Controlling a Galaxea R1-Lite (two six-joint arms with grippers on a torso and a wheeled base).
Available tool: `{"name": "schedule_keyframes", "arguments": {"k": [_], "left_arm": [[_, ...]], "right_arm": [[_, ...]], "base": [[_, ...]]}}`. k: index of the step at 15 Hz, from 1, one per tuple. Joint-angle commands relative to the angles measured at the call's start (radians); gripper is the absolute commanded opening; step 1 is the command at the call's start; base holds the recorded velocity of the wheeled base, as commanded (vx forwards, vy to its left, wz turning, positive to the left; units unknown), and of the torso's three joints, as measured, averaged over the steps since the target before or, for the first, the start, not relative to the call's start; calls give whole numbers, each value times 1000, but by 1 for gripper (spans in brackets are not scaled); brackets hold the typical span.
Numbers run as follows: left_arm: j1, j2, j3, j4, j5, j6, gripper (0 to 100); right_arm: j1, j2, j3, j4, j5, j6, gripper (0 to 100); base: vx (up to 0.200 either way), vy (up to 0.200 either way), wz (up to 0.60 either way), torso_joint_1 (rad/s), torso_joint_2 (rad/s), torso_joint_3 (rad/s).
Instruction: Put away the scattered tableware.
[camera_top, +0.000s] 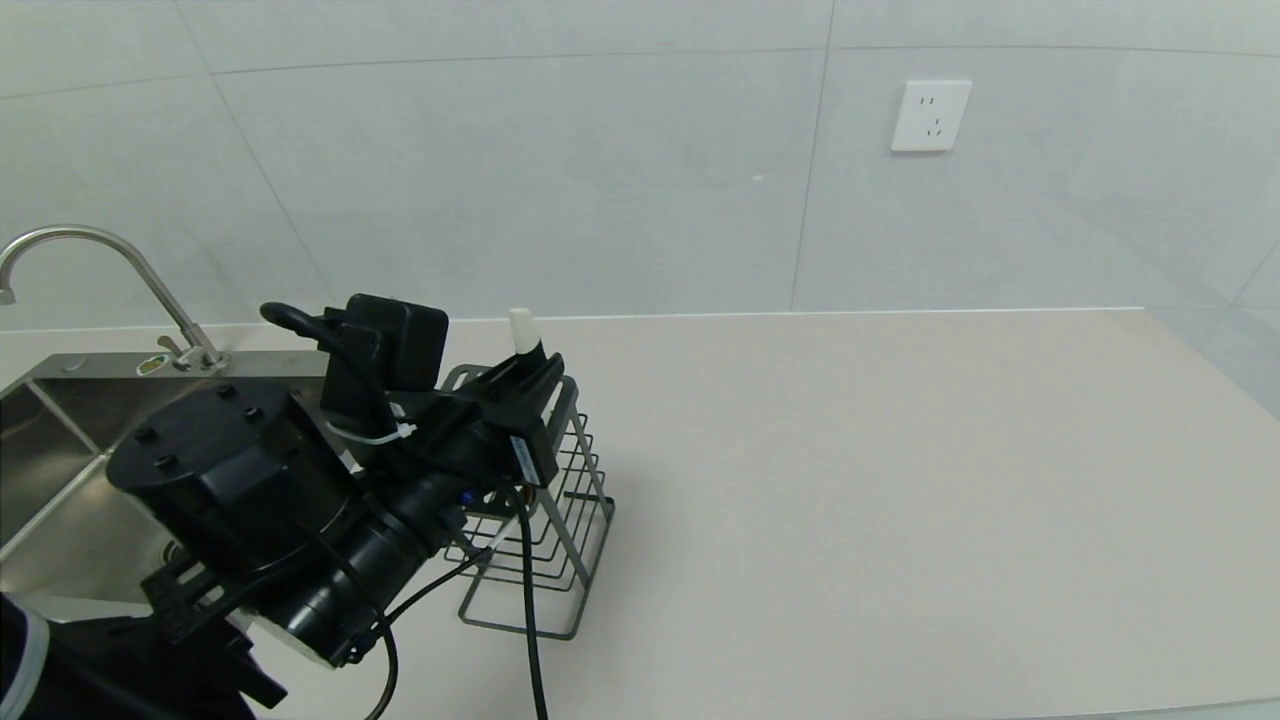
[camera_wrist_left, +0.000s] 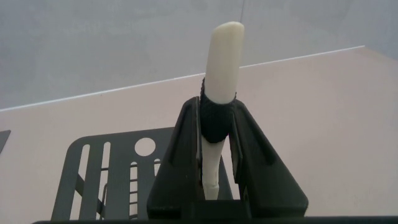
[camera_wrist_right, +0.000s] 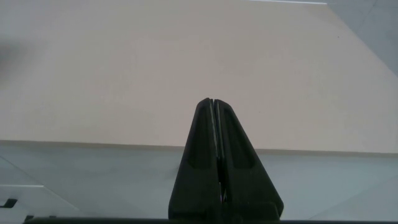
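Left gripper (camera_wrist_left: 217, 112) fingers clamp a cream utensil handle (camera_wrist_left: 224, 56) upright over the wire cutlery rack (camera_top: 570, 540) beside the sink (camera_top: 60, 450). Right gripper (camera_wrist_right: 214, 109) fingers are pressed together, holding nothing, above the counter (camera_top: 850, 450).

Pale beige matte countertop (camera_top: 900, 480), back edge butts against a wall of large light-grey glossy tiles (camera_top: 550, 180). Rectangular stainless-steel sink (camera_top: 60, 470) sunk in at the countertop's left end. Curved brushed-steel gooseneck faucet (camera_top: 100, 260) stands on the sink's back rim, with a small oval green-yellow sticker (camera_top: 152, 364) just beside its base. White square wall socket (camera_top: 931, 116) sits on the tiles above the back edge, right of centre.
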Motion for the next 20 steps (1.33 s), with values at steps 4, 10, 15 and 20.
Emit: {"name": "schedule_keyframes", "arguments": {"k": [4, 10, 15, 20], "left_arm": [[0, 1, 12, 0, -3, 0, 0], [6, 1, 28, -2, -4, -14, 100], [9, -21, 34, -2, -8, -14, 100], [44, -140, 112, -3, -101, -5, 100]], "right_arm": [[0, 1, 0, 0, 2, 7, 0], [0, 1, 0, 0, 2, 7, 0], [0, 1, 0, 0, 2, 7, 0], [0, 1, 0, 0, 2, 7, 0]], "base": [[0, 0, 0, 0, 0, 0], [0, 0, 0, 0, 0, 0], [0, 0, 0, 0, 0, 0], [0, 0, 0, 0, 0, 0]]}}
